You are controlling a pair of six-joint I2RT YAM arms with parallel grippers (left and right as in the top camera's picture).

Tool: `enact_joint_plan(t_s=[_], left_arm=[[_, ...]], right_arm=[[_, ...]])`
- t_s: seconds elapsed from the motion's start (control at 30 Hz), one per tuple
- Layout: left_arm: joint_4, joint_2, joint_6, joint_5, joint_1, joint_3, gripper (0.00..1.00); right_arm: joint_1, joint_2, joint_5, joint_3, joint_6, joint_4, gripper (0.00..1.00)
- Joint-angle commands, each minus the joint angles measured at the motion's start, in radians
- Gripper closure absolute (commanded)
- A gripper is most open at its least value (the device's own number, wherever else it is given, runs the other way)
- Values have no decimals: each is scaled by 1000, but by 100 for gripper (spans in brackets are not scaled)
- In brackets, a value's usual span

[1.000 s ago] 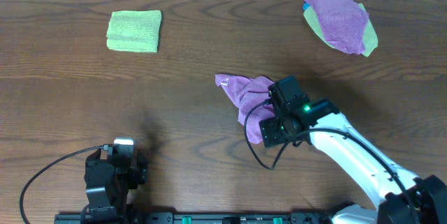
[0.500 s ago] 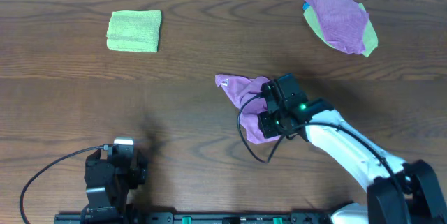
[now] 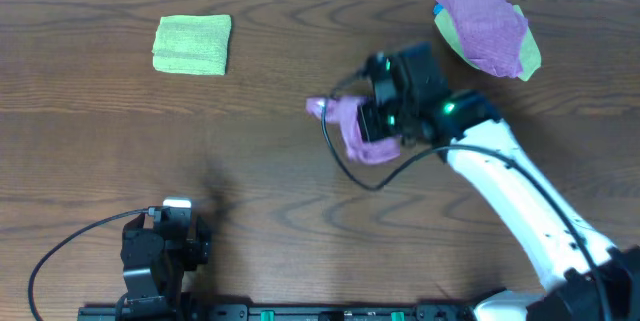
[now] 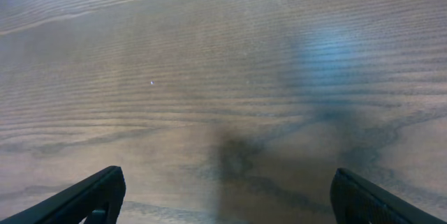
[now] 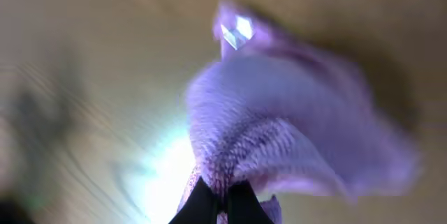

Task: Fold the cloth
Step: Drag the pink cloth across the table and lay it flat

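The right gripper [image 5: 220,204] is closed tight on the cloth [image 3: 350,129], its two dark fingers [image 5: 202,206] pressed together with a fold of purple pile pinched between them. In the wrist view the cloth bunches up from that pinch and spreads away ahead of the gripper, and a small white tag [image 5: 236,32] shows at its far end. That view is blurred, so whether the far end touches the tabletop [image 3: 250,161] cannot be told.

From overhead, the crumpled cloth sits just to the gripper's left, partly under it, with one corner pointing further left. The arm runs back from the gripper toward the lower right corner.

A folded green cloth [image 3: 192,44] lies well off to the gripper's left and further from the robot. A pile [image 3: 487,28] of purple cloth over green and blue ones lies beyond the gripper to its right, apart from it.

The left gripper [image 4: 225,199] stands wide open, holding nothing. Its fingertips [image 4: 98,196] show at the lower corners of its wrist view, with bare wood between and ahead of them. It sits at the near edge, well apart from the cloth.
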Motion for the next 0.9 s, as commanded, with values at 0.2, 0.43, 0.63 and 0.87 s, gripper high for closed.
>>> enact_joint_plan(t_s=[0.2, 0.43, 0.63, 0.87], left_arm=[[-15, -6, -3, -3, 2, -20, 5], [-14, -6, -3, -3, 2, -20, 5], [-15, -6, -3, -3, 3, -20, 5], [-14, -6, -3, -3, 2, -20, 5]], right_arm=[[-6, 2, -294, 327, -44, 36, 99], [-1, 70, 155, 326, 61, -242, 1], [0, 105, 249, 326, 80, -436, 1], [1, 105, 162, 326, 60, -530, 1]])
